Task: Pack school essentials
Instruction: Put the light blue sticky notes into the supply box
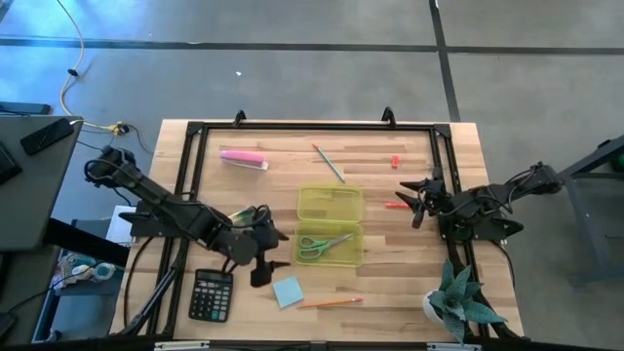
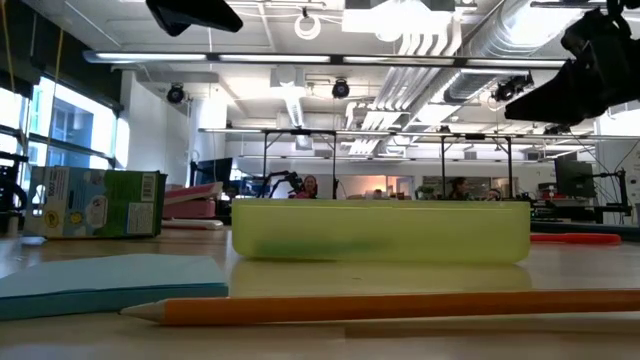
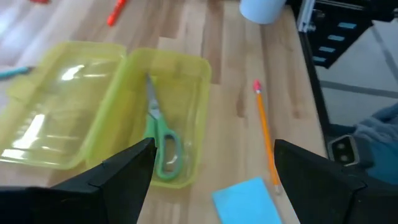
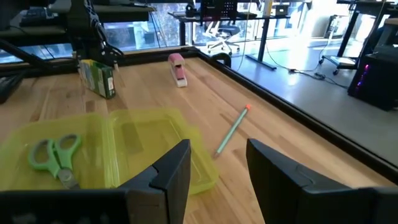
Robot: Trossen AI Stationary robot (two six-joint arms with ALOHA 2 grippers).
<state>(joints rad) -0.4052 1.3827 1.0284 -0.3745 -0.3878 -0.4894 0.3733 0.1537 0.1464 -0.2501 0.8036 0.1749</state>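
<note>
Left wrist view: left gripper [image 3: 211, 171] wide open, holding nothing. Note pad [image 3: 245, 200] just ahead between the jaws, orange pencil [image 3: 265, 134] beyond, lengthwise away. Scissors [image 3: 158, 134] already in the case [image 3: 68, 115]. Right gripper [image 4: 217, 165] open, empty, farther off.

Overhead, table-level, 2 wrist cams

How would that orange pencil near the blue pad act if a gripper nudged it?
The orange pencil is long, thin and lies flat on the bare wooden table, so it would probably roll or skid sideways. It looks stiff and light, and likely hard to pinch.
</note>
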